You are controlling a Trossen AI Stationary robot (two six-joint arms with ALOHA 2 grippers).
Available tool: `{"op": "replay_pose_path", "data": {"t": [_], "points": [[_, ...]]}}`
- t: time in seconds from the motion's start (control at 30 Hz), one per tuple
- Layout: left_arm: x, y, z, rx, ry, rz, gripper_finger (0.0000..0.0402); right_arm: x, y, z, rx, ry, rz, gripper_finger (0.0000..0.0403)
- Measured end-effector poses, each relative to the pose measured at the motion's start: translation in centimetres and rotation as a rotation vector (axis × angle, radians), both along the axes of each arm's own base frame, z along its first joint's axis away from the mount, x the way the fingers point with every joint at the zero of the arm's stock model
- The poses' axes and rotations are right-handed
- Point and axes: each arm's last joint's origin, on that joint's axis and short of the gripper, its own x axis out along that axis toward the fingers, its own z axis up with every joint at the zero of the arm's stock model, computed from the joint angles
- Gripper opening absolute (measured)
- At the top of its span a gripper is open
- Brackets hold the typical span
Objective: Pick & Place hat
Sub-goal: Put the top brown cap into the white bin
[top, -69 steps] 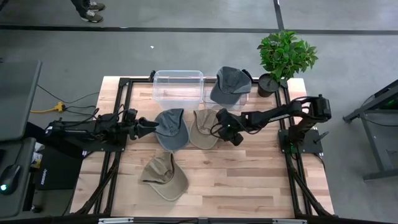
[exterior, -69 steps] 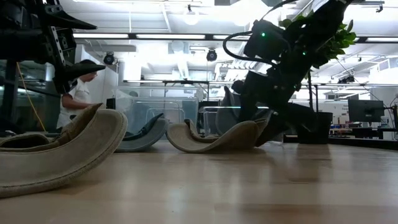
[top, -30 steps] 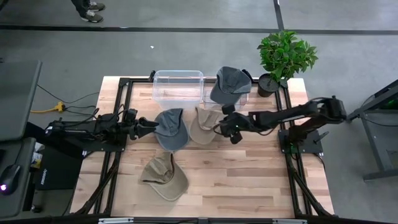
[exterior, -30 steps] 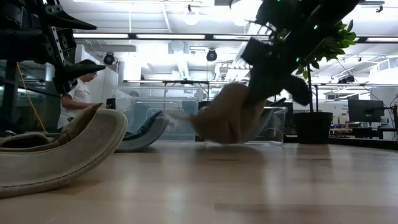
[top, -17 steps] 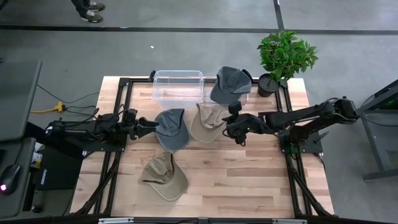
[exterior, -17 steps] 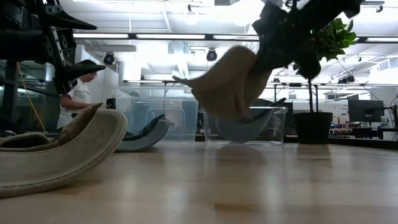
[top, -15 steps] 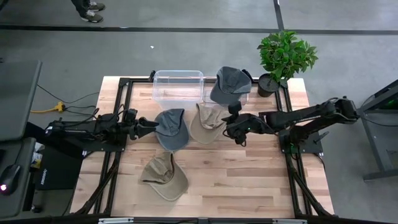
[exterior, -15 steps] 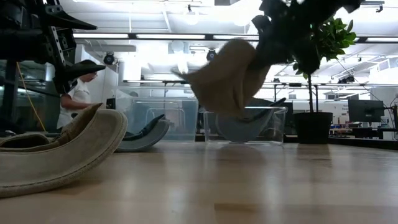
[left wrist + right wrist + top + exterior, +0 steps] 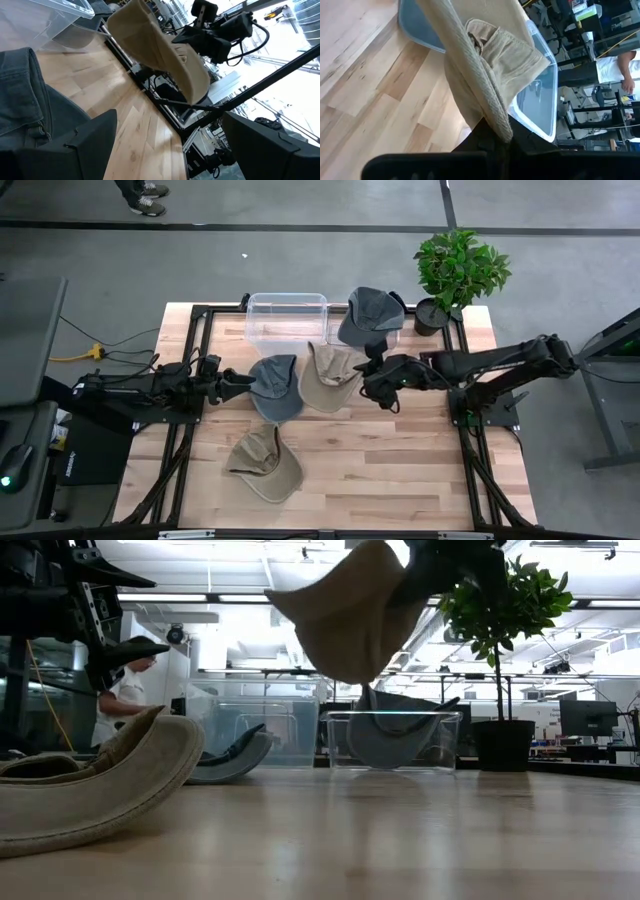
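While clenched on the edge of the tan hat (image 9: 490,85), right gripper (image 9: 372,383) carries it clear of the table (image 9: 400,470), hanging brim-down in the low view (image 9: 350,615). Seen from above, held over the table's back half, just in front of the two clear bins (image 9: 286,318). Right bin (image 9: 395,740) already occupied by a grey hat (image 9: 370,310), which overhangs its rim. Left bin apparently empty.

Left gripper (image 9: 240,381) spread wide, grasping nothing, parked at the edge of a blue-grey hat (image 9: 275,387) lying on the table. Second tan hat (image 9: 265,464) lying nearer the front, untouched. Plant (image 9: 458,270) at the back right corner, well apart from the load.

Step in hand, judged: transport to a bin. To do well: keep the pinch firm, since only a thin edge is held and the soft hat swings; lift high enough for the dangling brim to clear the bin wall; centre over the opening before letting go; avoid brushing the grey hat.
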Motion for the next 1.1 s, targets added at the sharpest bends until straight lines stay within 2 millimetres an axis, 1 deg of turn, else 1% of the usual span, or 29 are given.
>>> {"op": "replay_pose_path", "data": {"t": [0.3,0.43,0.57,0.73,1.0,1.1], "points": [[0.00,0.01,0.00,0.000,0.000,0.003,0.0340,-0.21,0.13,0.97,0.002,0.032,0.012,0.0005],[-0.02,0.16,0.00,-0.003,0.000,0.055,0.0340,-0.31,0.51,1.18,0.002,0.039,0.019,0.0005],[-0.03,0.23,0.00,-0.004,-0.001,0.080,0.0340,-0.39,0.75,1.14,0.009,0.035,-0.003,0.0005],[-0.07,0.46,0.03,-0.020,-0.005,0.161,0.0340,-0.40,0.74,1.16,0.016,0.027,-0.023,0.0005],[-0.07,0.45,0.03,-0.034,-0.007,0.157,0.0340,-0.39,0.74,1.16,0.023,0.023,-0.029,0.0005],[-0.10,0.56,0.05,-0.037,-0.010,0.194,0.0340,-0.38,0.78,1.16,0.031,0.024,-0.018,0.0005]]}}
